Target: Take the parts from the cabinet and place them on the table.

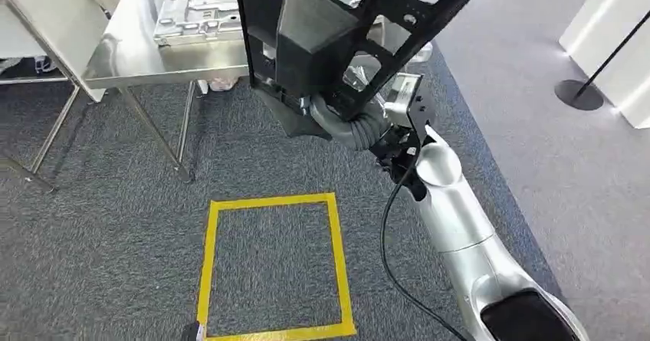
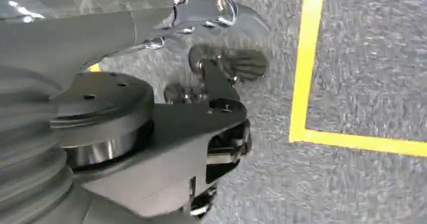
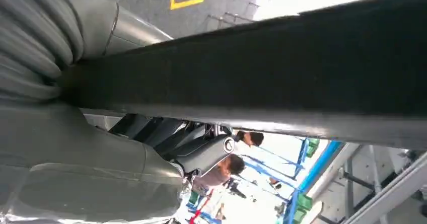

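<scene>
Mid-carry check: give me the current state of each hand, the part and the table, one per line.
right hand: gripping the black part, held up.
black part: lifted off the floor, not yet on the table.
left hand: hanging over the carpet, holding nothing.
metal table: a grey cast part lies on it.

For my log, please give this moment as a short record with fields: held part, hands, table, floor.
held part: large black frame part, raised in front of the table
right hand: grips the part's lower end
left hand: holds nothing, hangs above the carpet
table: steel table, a grey metal cast part lies on it
floor: grey carpet, yellow tape square
</scene>
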`<control>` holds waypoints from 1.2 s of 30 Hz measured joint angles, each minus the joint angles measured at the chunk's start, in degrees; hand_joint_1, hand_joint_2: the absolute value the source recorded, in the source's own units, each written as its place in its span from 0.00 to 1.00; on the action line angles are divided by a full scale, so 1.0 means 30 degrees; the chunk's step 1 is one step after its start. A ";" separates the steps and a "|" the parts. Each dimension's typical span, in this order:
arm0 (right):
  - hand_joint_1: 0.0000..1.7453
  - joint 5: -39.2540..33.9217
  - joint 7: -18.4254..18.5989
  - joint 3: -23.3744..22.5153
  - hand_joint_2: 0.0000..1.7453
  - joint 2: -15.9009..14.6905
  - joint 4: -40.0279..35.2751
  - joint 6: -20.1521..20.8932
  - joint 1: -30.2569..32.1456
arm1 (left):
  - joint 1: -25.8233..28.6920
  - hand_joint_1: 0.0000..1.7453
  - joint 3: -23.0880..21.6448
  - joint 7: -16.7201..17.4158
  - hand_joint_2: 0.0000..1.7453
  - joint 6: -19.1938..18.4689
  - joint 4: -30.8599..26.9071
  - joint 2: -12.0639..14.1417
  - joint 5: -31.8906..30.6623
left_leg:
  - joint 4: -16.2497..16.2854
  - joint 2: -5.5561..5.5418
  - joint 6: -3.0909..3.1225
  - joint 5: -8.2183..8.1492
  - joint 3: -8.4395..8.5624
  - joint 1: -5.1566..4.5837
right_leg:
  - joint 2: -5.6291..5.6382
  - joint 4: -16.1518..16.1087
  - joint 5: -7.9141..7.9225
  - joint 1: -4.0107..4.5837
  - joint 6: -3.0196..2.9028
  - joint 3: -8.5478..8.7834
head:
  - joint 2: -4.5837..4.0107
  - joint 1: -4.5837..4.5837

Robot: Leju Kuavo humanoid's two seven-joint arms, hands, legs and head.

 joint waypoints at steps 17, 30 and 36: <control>1.00 -0.0007 0.0029 0.0065 1.00 -0.0102 0.0029 -0.0153 0.0026 | -0.0052 0.00 0.0044 0.0291 1.00 0.0000 -0.0007 -0.0189 0.0014 | -0.1099 0.0185 -0.0537 -0.1595 0.1744 0.0320 | -0.0761 -0.0188 0.2156 -0.0350 0.0645 -0.2289 | 0.0000 -0.0116; 1.00 0.1195 0.0292 -0.0044 1.00 -0.0248 -0.0146 -0.1253 0.0081 | -0.0030 0.00 0.0051 0.0226 1.00 -0.0270 -0.0007 -0.0211 0.0197 | -0.1284 0.0226 -0.0875 -0.1512 0.1825 0.0333 | -0.0718 -0.0181 0.2121 -0.0333 0.0522 -0.2298 | 0.0007 -0.0094; 1.00 0.1581 0.0386 -0.0423 1.00 -0.0379 -0.0816 -0.1289 0.0399 | -0.0010 0.00 0.0189 0.0160 1.00 -0.0270 -0.0007 -0.0211 0.0474 | -0.1265 0.0226 -0.0865 -0.1518 0.1805 0.0298 | -0.0718 -0.0205 0.2149 -0.0364 0.0569 -0.2292 | 0.0000 -0.0102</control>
